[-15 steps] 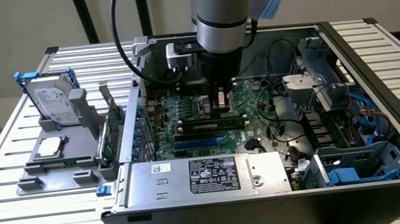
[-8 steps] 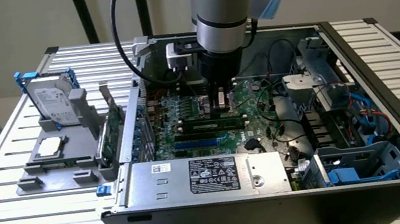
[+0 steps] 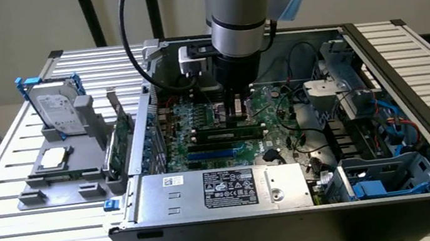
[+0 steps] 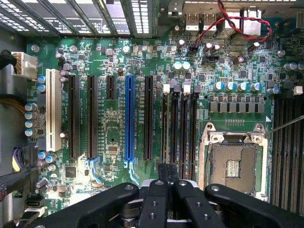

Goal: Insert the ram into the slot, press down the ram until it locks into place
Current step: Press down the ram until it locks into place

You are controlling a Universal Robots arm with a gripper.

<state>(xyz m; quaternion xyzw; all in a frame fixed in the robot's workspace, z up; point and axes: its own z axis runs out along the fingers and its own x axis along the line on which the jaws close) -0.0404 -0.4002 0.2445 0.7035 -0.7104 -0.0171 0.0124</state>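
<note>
My gripper (image 4: 166, 171) is down inside the open PC case (image 3: 299, 235), over the green motherboard (image 4: 114, 142). The fingers (image 4: 160, 173) are pressed together, tips side by side, with nothing seen between them. The tips sit at one end of the row of black memory sockets (image 4: 173, 126), next to the CPU socket (image 4: 233, 166) with its metal frame.

In the exterior view the ram (image 3: 227, 134) is a green stick with dark chips. It stands on edge in the slot (image 3: 228, 139), running across the board just beyond the blue socket (image 3: 211, 154). My arm comes down right behind it. The tips are probably on the ram's top edge, but the angle is poor and I can't confirm contact. I also can't tell from the wrist view which of the four sockets it is.

Writing:
- The power supply label (image 3: 233, 188) is black and white with rows of print and marks, too small to read.
- The small sticker (image 3: 175, 180) beside it has a round logo, unreadable.
- The hard drive (image 3: 57, 108) stands upright in a grey fixture (image 3: 38, 183) on the exterior view's left, and its label print is unreadable.
- White print along the board's long sockets is too fine to read.
</note>
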